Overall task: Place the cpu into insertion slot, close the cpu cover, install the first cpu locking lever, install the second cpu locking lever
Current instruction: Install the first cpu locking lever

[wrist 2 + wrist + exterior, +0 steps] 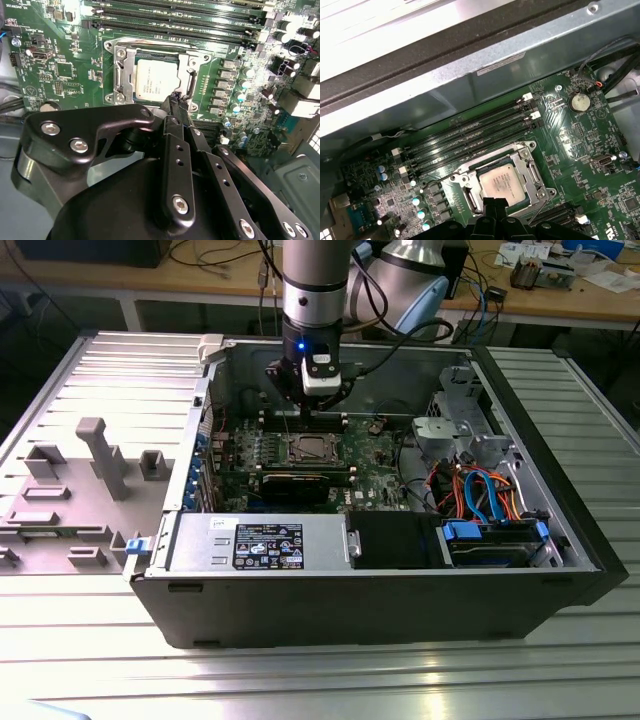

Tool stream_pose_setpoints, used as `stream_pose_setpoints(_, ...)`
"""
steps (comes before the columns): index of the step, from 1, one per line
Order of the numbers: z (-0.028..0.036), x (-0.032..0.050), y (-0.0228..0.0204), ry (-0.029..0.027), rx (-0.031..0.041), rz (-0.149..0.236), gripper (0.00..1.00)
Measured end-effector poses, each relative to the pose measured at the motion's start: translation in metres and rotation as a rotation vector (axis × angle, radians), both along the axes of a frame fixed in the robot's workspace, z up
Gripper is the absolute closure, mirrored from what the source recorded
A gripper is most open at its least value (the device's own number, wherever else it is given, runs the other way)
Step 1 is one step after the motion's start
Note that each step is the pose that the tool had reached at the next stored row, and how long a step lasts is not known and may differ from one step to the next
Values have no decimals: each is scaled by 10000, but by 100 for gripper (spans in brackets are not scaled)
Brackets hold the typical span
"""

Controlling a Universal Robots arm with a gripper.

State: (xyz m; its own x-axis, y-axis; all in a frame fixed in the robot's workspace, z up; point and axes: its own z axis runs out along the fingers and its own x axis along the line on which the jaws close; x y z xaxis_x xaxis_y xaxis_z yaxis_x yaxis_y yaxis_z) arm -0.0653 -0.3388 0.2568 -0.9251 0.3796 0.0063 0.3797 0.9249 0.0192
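The cpu (154, 77) shows its silver-grey top in the insertion slot (111, 50) on the green motherboard, also seen in the first wrist view as the cpu (502, 182). The cpu cover (122, 75) lies flat around it, its window framing the chip. My gripper (176, 101) hovers just above the socket's edge, its black fingers together with nothing between them. In the exterior view the gripper (304, 410) hangs over the board slightly behind the socket (307, 449). A thin lever wire (538, 212) runs beside the socket; I cannot tell whether it is latched.
The open computer case (380, 585) lies on a slatted metal table. Long black memory slots (470, 135) run beside the socket. A drive cage with orange and blue cables (480, 490) fills the exterior view's right. Grey fixtures (100, 455) stand outside on the left.
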Motion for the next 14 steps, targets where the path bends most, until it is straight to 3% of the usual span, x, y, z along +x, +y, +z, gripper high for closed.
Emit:
stream_pose_setpoints(1, 0, -1, 0, 0, -1, 108, 89)
stream_pose_setpoints(4, -2, -1, 0, 0, -1, 1079, 89)
stream_pose_setpoints(5, -2, -2, 0, 1, -1, 1189, 89)
stream_pose_setpoints(14, -2, -112, 0, 0, 3, 1218, 89)
